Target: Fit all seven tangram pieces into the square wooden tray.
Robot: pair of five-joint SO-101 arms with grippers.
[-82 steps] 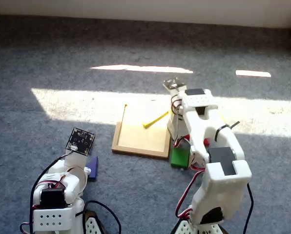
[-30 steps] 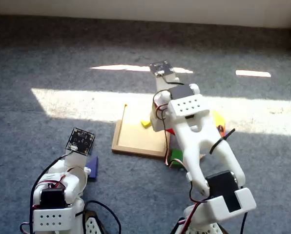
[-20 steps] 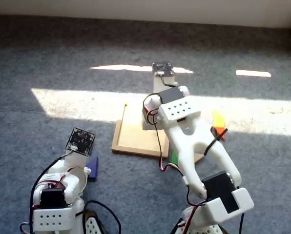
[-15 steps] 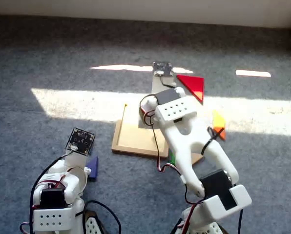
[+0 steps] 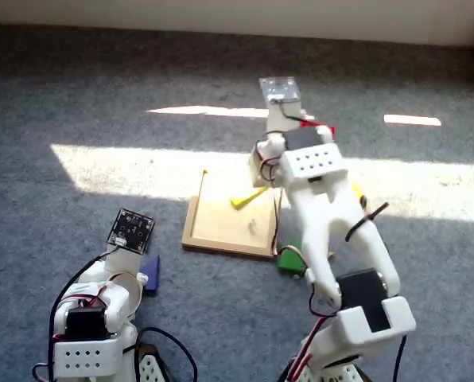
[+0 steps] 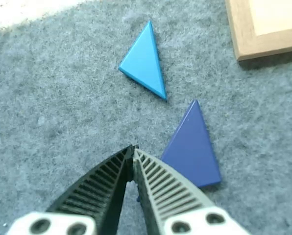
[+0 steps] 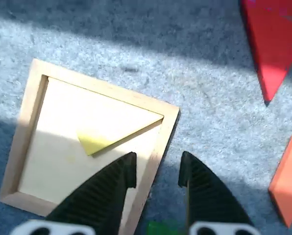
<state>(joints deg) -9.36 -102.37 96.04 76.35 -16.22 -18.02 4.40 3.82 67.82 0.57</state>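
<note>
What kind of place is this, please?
Probably a room indoors, perhaps its floor: grey carpet all over, a pale wall at the far edge, and sun patches falling across the carpet.

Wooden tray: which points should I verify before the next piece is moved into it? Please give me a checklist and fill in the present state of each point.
1. The right pincer is open and empty: ok; it hovers over the edge of the tray.
2. The left pincer is open for a grasp: not ok; it is shut, beside the dark blue triangle.
3. The yellow triangle is inside the tray: ok.
4. The yellow triangle lies flat: cannot tell.
5. All seven pieces are in the tray: not ok; the red triangle, the orange piece, the light blue triangle and the dark blue triangle lie on the carpet.
</note>
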